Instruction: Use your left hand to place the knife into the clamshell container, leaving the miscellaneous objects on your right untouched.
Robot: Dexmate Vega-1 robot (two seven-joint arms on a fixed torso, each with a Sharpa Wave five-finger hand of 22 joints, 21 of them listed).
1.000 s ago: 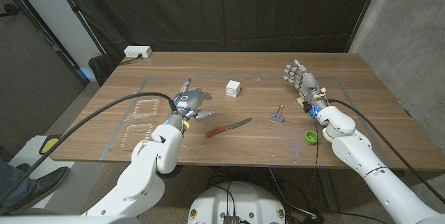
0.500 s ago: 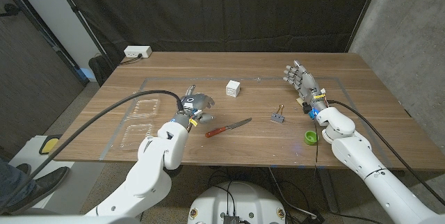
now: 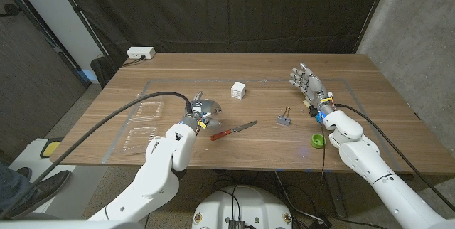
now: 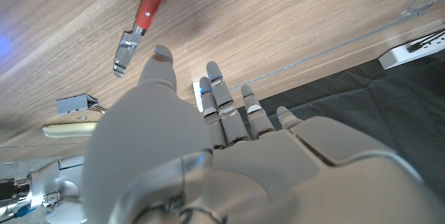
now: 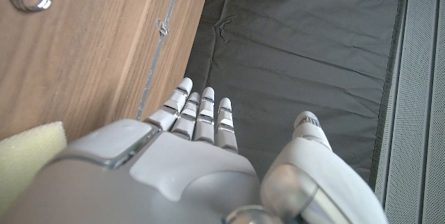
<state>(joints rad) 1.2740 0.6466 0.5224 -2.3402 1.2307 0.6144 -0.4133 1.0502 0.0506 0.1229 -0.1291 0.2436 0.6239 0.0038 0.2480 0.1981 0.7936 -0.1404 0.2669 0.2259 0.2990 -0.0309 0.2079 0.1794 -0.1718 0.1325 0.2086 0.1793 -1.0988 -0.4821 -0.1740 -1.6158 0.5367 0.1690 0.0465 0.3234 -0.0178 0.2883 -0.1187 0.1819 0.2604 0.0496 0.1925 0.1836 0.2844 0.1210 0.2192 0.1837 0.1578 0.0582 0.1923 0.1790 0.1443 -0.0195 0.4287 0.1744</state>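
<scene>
Near the desk's (image 3: 370, 80) front-left corner, a clear clamshell container (image 3: 144, 125) is seen lying open on the desk, and nothing can be made out inside its trays. Toward the front-right corner, close to the front edge, a small green cap (image 3: 318, 141) is found beside the right forearm. Further in, near the middle of the front half, the knife (image 3: 233, 130) is seen lying flat on the desk, its red handle pointing toward the front-left and its blade toward the back-right; it is held by nothing. The left hand (image 3: 200, 108) is placed just to the left of the knife's handle, between the knife and the container, with its fingers (image 4: 221, 99) apart and nothing grasped; whether the handle is touched cannot be told. To the right of the blade, a binder clip (image 3: 284, 119) is seen, apart from the knife. Beyond it, toward the right edge, the right hand (image 3: 307, 82) is held upright with its fingers (image 5: 198, 113) extended side by side and nothing in them. A white cube (image 3: 238, 90) is set near the desk's middle, behind the knife. At the back-left corner, a white power strip (image 3: 140, 53) is seen.
</scene>
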